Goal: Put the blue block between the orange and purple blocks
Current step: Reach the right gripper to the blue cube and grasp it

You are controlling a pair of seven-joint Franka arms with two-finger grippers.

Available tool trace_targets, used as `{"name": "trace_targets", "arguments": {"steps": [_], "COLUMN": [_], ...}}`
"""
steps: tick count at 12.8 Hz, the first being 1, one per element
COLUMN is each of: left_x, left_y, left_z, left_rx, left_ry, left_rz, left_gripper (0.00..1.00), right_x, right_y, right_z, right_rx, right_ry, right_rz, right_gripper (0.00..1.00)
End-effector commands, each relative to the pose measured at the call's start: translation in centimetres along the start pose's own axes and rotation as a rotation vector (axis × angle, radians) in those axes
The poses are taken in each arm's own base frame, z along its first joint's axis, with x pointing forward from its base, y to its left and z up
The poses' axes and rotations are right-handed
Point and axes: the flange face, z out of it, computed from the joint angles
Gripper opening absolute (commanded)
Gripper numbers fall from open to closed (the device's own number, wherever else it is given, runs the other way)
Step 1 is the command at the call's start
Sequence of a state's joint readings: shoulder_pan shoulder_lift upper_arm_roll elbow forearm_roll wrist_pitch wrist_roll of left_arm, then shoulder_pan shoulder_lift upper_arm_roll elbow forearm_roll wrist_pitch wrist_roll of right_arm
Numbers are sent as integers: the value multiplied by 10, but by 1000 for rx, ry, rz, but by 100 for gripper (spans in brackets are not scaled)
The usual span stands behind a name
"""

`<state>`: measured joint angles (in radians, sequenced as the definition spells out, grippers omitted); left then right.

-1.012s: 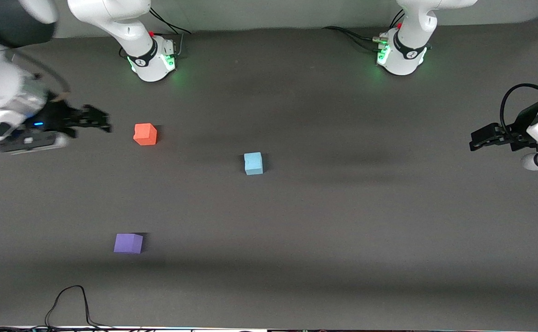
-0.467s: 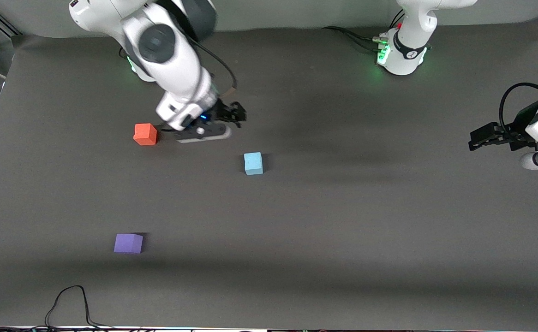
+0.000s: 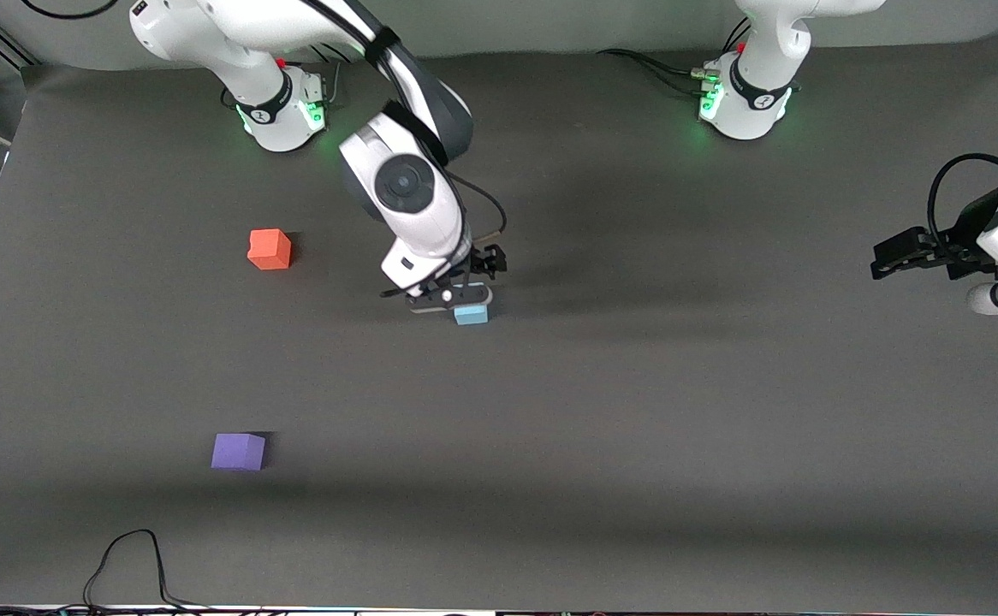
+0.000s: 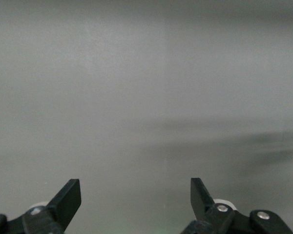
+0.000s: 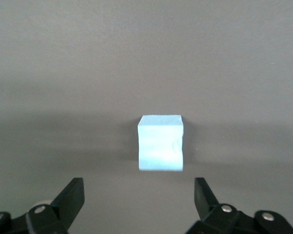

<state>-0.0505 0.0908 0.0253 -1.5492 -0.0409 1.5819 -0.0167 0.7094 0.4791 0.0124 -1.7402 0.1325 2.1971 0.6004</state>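
While right hand (image 3: 472, 287) hovers spread over blue block (image 3: 471, 315), left hand (image 3: 880, 259) waits.

You've got the blue block (image 3: 471, 315), a light sky-blue matte cube, sitting flat on the table near mid-table, partly covered in the front view; the right wrist view shows it whole (image 5: 160, 143). The orange block (image 3: 270, 249), orange-red, lies toward the right arm's end. The purple block (image 3: 238, 451), violet, lies nearer the front camera than both, well apart.
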Motion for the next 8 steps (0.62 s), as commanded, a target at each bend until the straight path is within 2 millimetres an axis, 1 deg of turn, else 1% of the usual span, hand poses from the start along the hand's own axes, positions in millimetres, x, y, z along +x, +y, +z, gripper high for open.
{"name": "trace_targets", "arguments": {"steps": [1,3,4,6,8], "left_x": [-8,-6,-6,-6,-5], "left_y": [0,-2,-3,-2,-2], "left_z": [-1,1,1,0,1], "left_rx": [13,11,11,11,13], "left_ry": [-12,-19,-17,-15,-15], "left_rz": [15,11,11,13,13], "left_gripper": [100,100,100,100,100], "right_x": [-1,0,1,1,-1], "right_y": [-7,1,3,6,10], "right_z": [33,70,80,98,108], "right_rx": [-16,-62,-66,-70,-63], "right_ry": [26,49,50,48,58], "right_rz": [-16,-51,-53,-53,-50], "right_gripper": [100,100,100,100,100]}}
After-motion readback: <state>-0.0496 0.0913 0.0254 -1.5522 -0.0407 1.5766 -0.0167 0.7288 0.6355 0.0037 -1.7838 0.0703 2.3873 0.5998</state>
